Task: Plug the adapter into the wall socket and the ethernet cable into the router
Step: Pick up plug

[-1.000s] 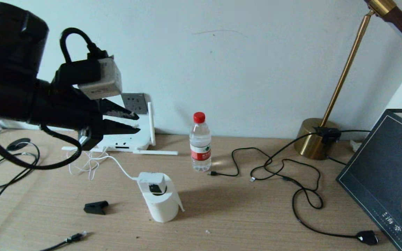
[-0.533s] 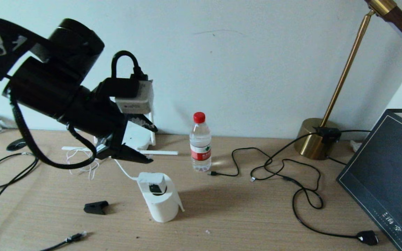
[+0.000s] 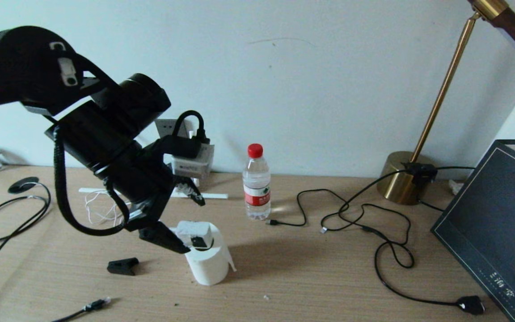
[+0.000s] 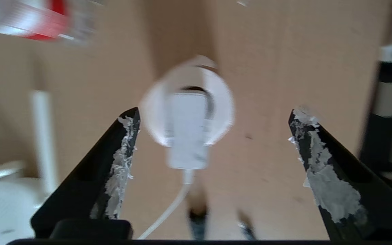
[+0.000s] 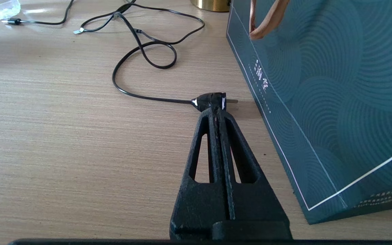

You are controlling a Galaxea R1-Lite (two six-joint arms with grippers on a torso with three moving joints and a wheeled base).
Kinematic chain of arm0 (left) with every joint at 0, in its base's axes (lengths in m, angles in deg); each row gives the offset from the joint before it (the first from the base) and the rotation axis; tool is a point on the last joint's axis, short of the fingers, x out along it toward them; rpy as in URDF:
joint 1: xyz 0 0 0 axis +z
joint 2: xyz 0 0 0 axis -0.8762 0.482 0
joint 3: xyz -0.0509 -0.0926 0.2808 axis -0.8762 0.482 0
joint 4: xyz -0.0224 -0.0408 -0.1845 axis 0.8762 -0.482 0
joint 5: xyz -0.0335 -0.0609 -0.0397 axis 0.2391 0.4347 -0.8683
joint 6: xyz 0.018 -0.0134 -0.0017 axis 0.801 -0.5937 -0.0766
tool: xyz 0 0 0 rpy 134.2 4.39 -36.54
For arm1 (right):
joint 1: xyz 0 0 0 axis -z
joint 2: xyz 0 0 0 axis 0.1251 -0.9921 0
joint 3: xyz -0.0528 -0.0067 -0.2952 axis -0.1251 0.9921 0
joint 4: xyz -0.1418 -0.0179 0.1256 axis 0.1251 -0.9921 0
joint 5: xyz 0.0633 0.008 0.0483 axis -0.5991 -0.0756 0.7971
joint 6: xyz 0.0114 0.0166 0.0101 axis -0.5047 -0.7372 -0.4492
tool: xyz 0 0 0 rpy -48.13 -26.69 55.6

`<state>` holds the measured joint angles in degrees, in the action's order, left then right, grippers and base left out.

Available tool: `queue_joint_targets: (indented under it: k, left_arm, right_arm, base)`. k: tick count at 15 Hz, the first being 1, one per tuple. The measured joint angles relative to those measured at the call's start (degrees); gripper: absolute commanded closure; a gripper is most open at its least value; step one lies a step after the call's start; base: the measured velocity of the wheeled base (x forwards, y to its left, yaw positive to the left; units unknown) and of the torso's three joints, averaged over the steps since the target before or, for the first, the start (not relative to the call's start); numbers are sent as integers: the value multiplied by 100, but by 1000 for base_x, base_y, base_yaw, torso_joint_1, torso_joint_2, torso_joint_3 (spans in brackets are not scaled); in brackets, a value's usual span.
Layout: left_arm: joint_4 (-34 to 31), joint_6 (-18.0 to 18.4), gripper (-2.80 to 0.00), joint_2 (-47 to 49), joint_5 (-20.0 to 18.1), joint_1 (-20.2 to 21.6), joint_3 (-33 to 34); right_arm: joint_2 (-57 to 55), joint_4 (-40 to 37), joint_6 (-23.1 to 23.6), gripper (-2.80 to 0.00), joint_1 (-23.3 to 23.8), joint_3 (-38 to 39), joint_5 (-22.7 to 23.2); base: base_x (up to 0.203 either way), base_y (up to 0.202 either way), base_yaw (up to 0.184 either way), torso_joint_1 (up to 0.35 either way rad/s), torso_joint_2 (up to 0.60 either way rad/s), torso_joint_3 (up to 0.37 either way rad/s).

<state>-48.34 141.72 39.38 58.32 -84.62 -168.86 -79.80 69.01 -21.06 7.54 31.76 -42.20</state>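
Nearest the robot, the ethernet cable [image 3: 38,286] lies loose on the wooden desk [image 3: 311,286], its clear clip connector at the front edge of the desk, unplugged, so that half of the task looks untouched. The right gripper [image 5: 216,109] is parked low over the desk beside a dark teal gift bag [image 5: 335,102], its fingers pressed together on nothing, just in front of a black two-pin plug [image 5: 209,100]. A little further in, a small black clip [image 3: 123,266] lies beside the white paper roll [image 3: 208,261], and the adapter [image 3: 194,232] sits on top of that roll with its thin white cord [image 3: 150,212] trailing back toward the router. The left gripper [image 3: 185,222] hovers over the adapter with its fingers spread wide, one on either side of it and touching nothing; in the left wrist view the adapter [image 4: 186,131] lies between the two tips. The step in hand seems to be the first pick, with the adapter not yet grasped and both plug-ins left to do. Further back stand a water bottle [image 3: 256,183] with a red label, its print too small to read, and a brass lamp [image 3: 407,174]. The router [image 3: 190,190] is mostly hidden behind the arm, and the wall socket [image 3: 168,127] on the wall holds nothing. The bag carries pale characters that I cannot read.
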Motion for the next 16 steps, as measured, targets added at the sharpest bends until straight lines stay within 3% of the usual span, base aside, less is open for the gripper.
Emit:
queue_joint_targets:
  k: [2,7,16]
  left_arm:
    - [-229,2,-280,97,1,12,-32]
    - [-52,22,-280,419,53,-52,-38]
    - [181,-155,-280,713,781,-105,-38]
  right_arm:
    - [0,0,0,0,0,0,2]
    - [0,1,2,0,0,0,-1]
    - [0,-1,-1,0,0,0,0]
  base:
    - [0,0,0,0,0,0]
    - [0,0,0,0,0,0]
    - [0,0,0,0,0,0]
